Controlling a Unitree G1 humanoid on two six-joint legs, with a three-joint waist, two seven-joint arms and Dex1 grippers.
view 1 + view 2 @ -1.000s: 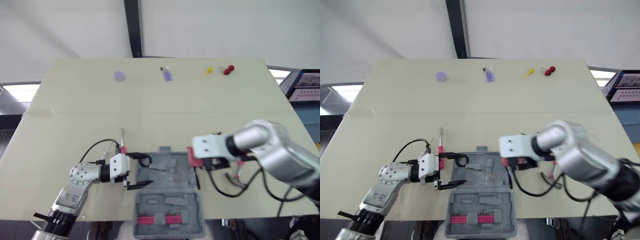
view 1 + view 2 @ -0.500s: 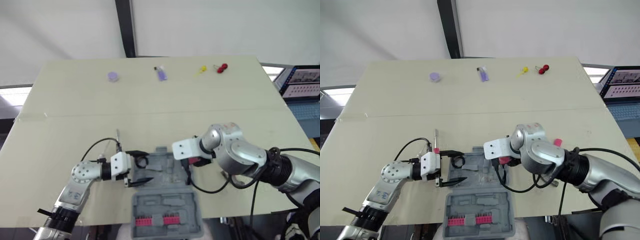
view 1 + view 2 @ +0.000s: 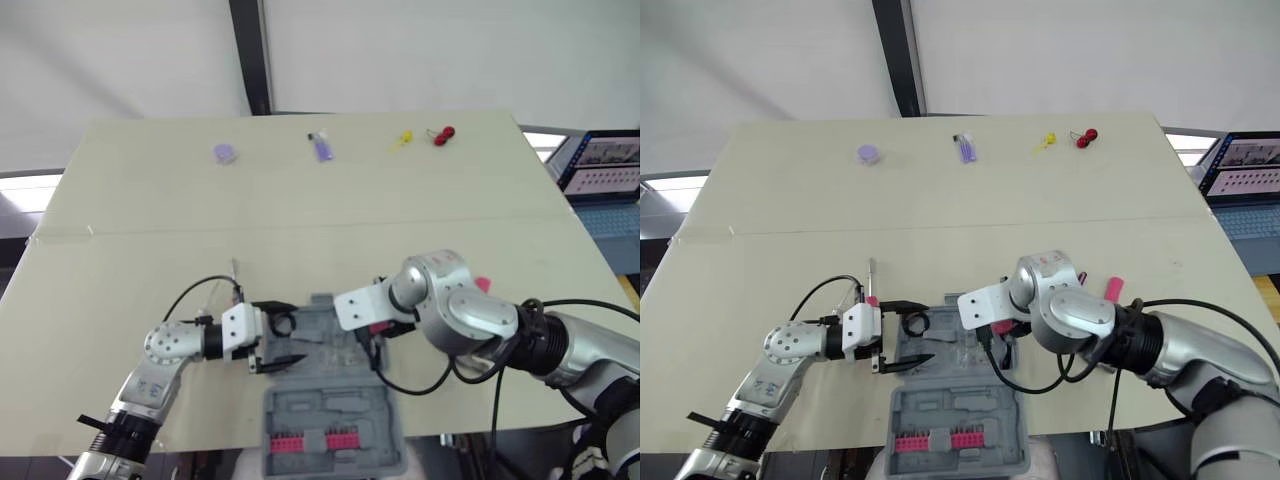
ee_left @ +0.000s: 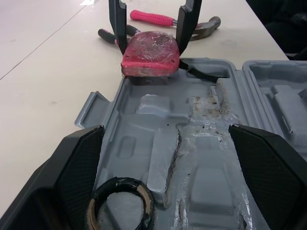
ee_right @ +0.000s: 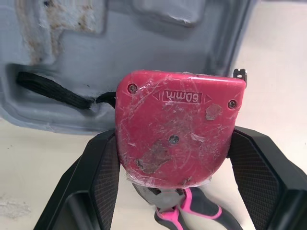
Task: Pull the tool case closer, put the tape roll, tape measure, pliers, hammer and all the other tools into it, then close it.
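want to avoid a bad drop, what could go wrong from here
1. The right tool holds the tape measure over the rim of the case, not a pocket; released, it may tip out onto the table.
2. Its strap lies by the rim and could get pinched when the lid closes.

Pink tape measure (image 5: pixel 175 129); grey tool case (image 4: pixel 211 187).
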